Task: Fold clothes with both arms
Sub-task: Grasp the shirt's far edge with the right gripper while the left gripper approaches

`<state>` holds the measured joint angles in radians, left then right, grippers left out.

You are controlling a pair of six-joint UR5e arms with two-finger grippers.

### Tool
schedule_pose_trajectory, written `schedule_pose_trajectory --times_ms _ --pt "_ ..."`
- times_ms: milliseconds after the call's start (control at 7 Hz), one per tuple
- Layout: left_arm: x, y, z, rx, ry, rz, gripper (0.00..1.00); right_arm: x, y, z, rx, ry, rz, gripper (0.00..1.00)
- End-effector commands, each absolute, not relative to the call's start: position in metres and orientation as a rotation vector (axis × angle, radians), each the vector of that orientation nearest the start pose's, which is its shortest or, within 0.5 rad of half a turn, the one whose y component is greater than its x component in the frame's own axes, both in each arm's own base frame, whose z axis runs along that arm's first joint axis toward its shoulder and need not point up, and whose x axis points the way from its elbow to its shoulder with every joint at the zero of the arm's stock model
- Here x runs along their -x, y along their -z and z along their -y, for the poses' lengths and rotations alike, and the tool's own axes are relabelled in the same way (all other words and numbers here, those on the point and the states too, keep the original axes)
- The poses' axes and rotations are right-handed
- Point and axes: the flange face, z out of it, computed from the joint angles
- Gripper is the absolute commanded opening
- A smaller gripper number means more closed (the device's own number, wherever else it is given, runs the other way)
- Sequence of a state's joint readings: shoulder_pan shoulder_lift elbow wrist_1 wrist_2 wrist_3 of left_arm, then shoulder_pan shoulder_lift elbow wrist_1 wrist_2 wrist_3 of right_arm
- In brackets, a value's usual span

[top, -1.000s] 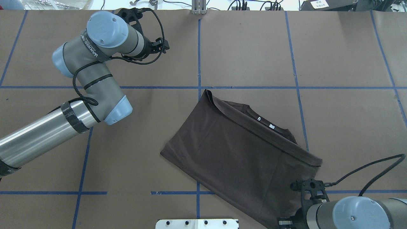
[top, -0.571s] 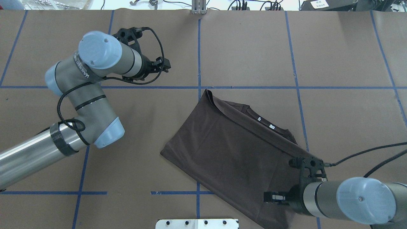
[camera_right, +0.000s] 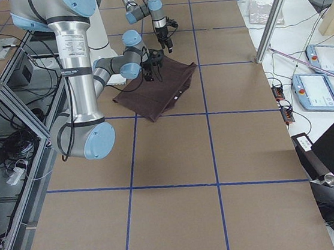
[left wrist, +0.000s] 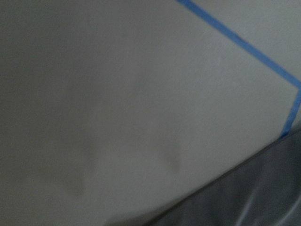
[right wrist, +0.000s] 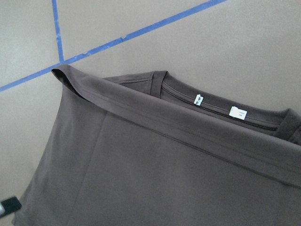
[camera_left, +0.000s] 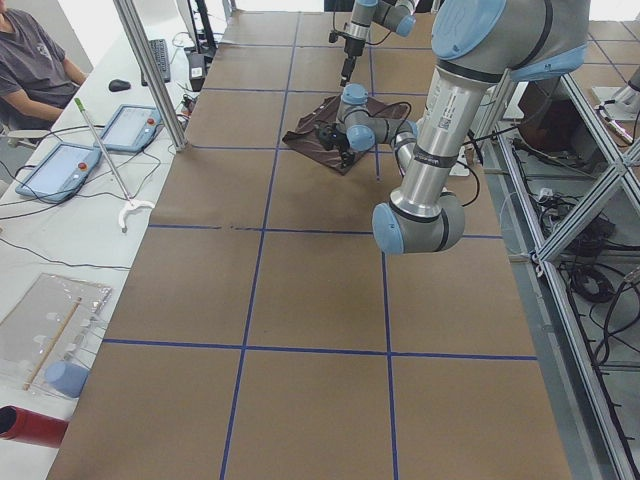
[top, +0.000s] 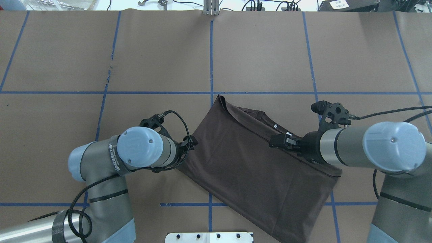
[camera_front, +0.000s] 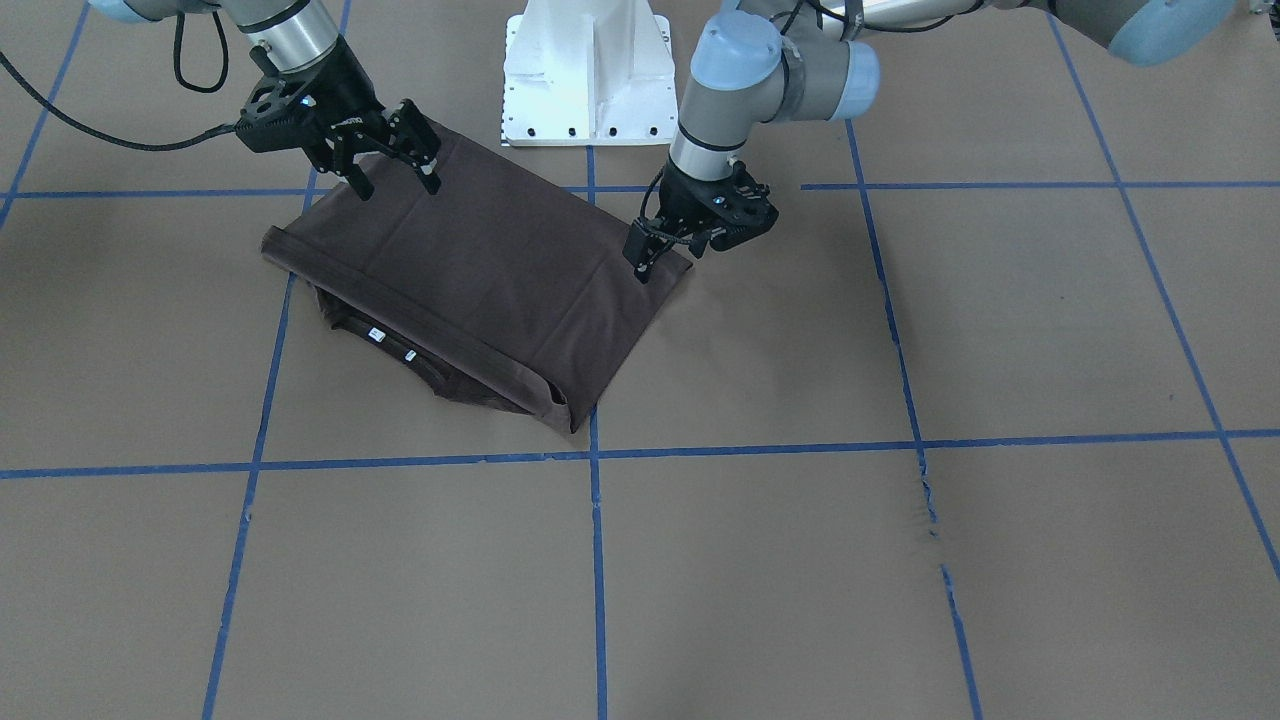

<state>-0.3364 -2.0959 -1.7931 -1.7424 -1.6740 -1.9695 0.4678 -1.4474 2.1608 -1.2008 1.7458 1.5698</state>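
Observation:
The clothes, one dark brown T-shirt [top: 249,165], lie folded on the brown table, with the ribbed collar [right wrist: 221,101] and its white tags peeking out past the folded edge. My right gripper [camera_front: 395,180] hovers open over the shirt near that folded edge, seen also from overhead [top: 280,141]. My left gripper [camera_front: 668,256] is open at the shirt's near-left corner, and its wrist hides that corner in the overhead view. The blurred left wrist view shows only table and a strip of the shirt [left wrist: 254,200].
Blue tape lines [top: 211,50] grid the brown table paper. The white pedestal [camera_front: 590,80] stands at the robot's side of the table, close to the shirt. A seated person [camera_left: 30,60] and tablets [camera_left: 60,165] are beyond the table's far edge.
The left arm swung from the far left of the table down to the shirt's left corner. The right arm moved from the near edge forward over the shirt toward the collar fold.

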Motion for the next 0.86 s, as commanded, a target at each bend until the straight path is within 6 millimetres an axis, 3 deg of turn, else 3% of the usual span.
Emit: schedule_pose_trajectory --times_ms 0,714 --pt "-0.578 -0.248 0.29 0.148 0.646 -0.875 0.97 0.391 -0.277 0.347 -0.095 -0.342 1.081 1.0" --pt "-0.572 -0.256 0.318 0.113 0.675 -0.862 0.93 0.387 -0.277 0.352 -0.139 -0.289 1.073 1.0"
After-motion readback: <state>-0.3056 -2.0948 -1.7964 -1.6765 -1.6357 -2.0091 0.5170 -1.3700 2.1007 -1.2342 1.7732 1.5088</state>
